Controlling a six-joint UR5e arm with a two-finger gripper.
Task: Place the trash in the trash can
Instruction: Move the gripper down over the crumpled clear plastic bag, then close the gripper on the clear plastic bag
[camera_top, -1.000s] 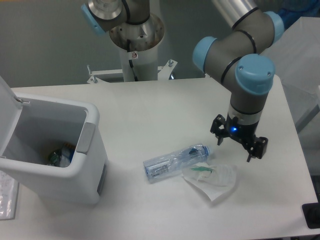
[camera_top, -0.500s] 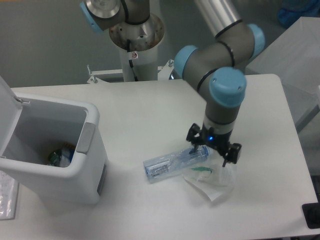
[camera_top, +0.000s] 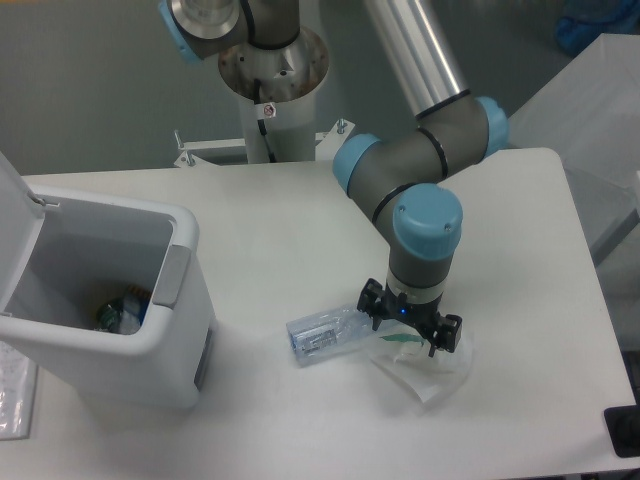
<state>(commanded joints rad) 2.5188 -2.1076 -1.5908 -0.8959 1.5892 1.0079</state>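
The clear plastic bottle (camera_top: 325, 336) lies on its side on the white table, its cap end hidden under the gripper. Beside it on the right lies the flat clear pouch (camera_top: 432, 368) with a green bit (camera_top: 398, 342). My gripper (camera_top: 408, 330) hangs low over the spot where the bottle's cap end meets the pouch, fingers spread open, one over the bottle and one over the pouch. The white trash can (camera_top: 110, 300) stands at the left with its lid (camera_top: 15, 220) swung up, and some trash shows inside.
The arm's base column (camera_top: 270, 70) rises at the back of the table (camera_top: 300, 220). A flat clear packet (camera_top: 12, 395) lies at the far left edge by the bin. A dark object (camera_top: 625, 430) sits at the right front corner.
The gripper has moved left and down from beside the pouch's right side to directly over the bottle's cap end and the pouch. Bottle and pouch have not moved.
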